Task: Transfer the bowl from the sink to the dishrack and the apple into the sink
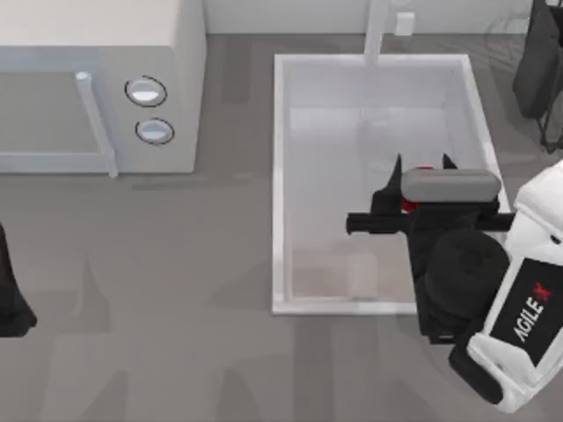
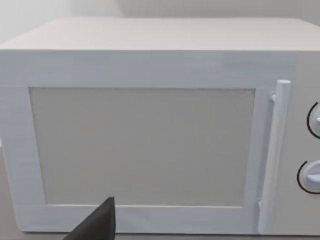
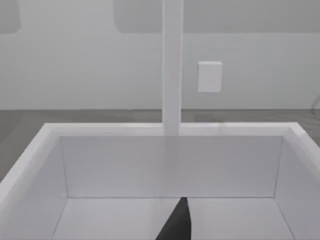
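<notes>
My right gripper point(image 1: 422, 167) hangs over the sink point(image 1: 280, 176) at the frame's right, fingers clamped on the apple point(image 1: 410, 204); releasing from this height could let it bounce against the basin wall.

Over the sink point(image 1: 280, 176), the right arm point(image 1: 515, 325) has a glossy white shell with a black panel lettered "AGILE" in white and a red X. Its wrist is matte black, capped by a grey rounded block. The end effector point(image 1: 422, 169) has black pointed fingers.
</notes>
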`<state>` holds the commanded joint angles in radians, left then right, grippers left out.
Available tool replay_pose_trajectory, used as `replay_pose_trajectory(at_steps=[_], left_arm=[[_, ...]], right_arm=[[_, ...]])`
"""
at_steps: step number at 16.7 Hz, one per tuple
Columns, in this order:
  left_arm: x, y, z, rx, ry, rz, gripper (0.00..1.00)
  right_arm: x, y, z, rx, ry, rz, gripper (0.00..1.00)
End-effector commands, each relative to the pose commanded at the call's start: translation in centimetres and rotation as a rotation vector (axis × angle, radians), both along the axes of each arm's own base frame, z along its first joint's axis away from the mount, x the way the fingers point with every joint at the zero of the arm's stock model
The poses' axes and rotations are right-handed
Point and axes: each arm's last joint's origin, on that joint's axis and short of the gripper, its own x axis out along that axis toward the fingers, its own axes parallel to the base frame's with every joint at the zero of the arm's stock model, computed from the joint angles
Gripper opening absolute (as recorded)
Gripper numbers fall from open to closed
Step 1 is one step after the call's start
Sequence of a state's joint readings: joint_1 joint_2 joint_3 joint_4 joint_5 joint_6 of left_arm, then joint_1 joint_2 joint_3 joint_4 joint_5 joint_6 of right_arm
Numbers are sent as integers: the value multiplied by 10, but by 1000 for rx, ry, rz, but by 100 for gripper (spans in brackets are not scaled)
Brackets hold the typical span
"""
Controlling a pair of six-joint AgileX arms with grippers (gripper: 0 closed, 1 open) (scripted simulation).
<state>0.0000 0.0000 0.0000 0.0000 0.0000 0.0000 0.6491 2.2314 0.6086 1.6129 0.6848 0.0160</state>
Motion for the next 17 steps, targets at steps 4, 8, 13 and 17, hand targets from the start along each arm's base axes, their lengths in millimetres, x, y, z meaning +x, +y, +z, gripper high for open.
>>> replay_pose_trajectory(at_steps=[4,8,13,17], left_arm=[[0,0,0,0,0,0,100],[0,0,0,0,0,0,100],[0,0,0,0,0,0,100],[0,0,0,0,0,0,100]], right_arm=[[0,0,0,0,0,0,83],[0,0,0,0,0,0,100],[0,0,0,0,0,0,100],[1,-1,2,2,0,-1,100]])
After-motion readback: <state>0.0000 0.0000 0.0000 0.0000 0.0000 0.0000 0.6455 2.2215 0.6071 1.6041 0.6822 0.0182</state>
